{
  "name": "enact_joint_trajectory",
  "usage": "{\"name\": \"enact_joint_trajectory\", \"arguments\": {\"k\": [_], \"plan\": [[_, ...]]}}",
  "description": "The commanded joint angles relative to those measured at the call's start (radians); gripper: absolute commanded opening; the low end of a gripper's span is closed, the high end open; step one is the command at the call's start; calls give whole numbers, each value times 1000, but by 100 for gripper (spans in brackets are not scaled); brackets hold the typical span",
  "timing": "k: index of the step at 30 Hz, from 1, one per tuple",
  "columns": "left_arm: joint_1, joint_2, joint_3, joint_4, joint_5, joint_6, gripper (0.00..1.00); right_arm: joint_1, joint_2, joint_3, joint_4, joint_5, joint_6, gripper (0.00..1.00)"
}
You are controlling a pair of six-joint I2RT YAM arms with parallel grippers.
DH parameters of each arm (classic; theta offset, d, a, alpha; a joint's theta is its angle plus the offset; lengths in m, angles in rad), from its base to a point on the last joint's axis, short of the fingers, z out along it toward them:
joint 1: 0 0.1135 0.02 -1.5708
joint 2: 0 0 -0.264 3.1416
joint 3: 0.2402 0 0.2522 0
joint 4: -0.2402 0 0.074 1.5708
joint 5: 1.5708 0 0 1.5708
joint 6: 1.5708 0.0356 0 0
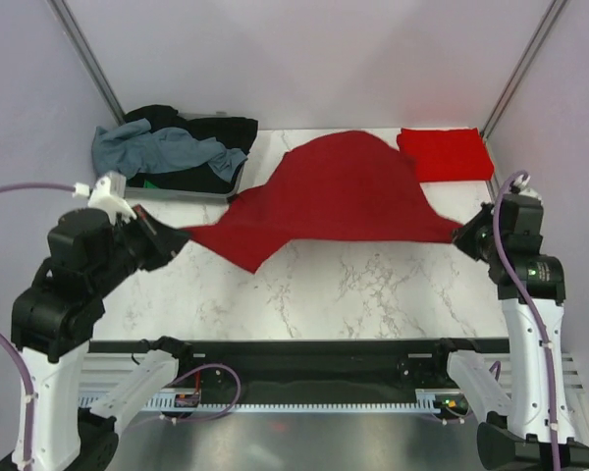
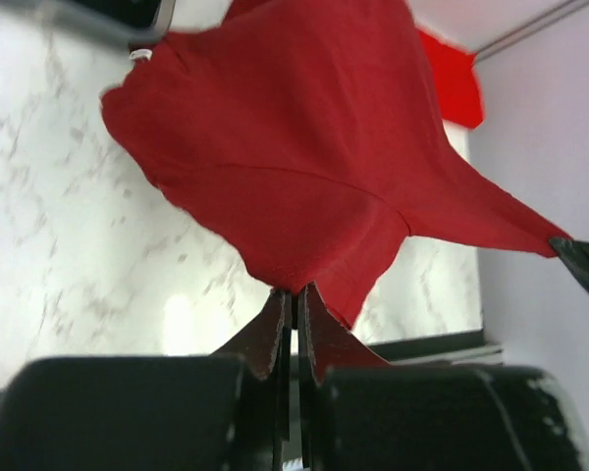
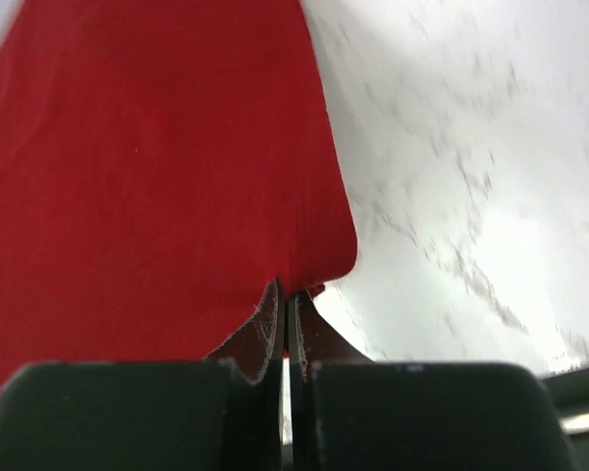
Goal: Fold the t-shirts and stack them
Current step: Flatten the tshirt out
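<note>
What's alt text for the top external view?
The left gripper and right gripper, shut, stretch a dark red t-shirt across the marble table. Behind: a folded bright red t-shirt at right, a grey tray of crumpled clothes at left.

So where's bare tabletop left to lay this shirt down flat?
Free: the near marble strip of the table between the maroon t-shirt and the black front rail. Crowded: the far edge, with the tray of clothes left, the folded red t-shirt right, maroon cloth between.
</note>
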Motion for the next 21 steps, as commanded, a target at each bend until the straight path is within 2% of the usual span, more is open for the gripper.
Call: {"name": "enact_joint_trajectory", "arguments": {"k": [1,7,11,17,21], "plan": [[0,-104,-185,-57,62,20,2,5,-68,-120,-68,81,90,0],[1,-300,-458,-78,166,-68,2,5,-197,-282,-130,133,183,0],[0,-350,-529,-92,206,-95,2,5,-263,-302,-183,170,196,0],[0,-308,-561,-83,234,-52,2,5,-289,-306,-220,184,190,0],[0,-174,-572,-3,225,-9,2,5,-272,-398,-170,131,207,0]]}}
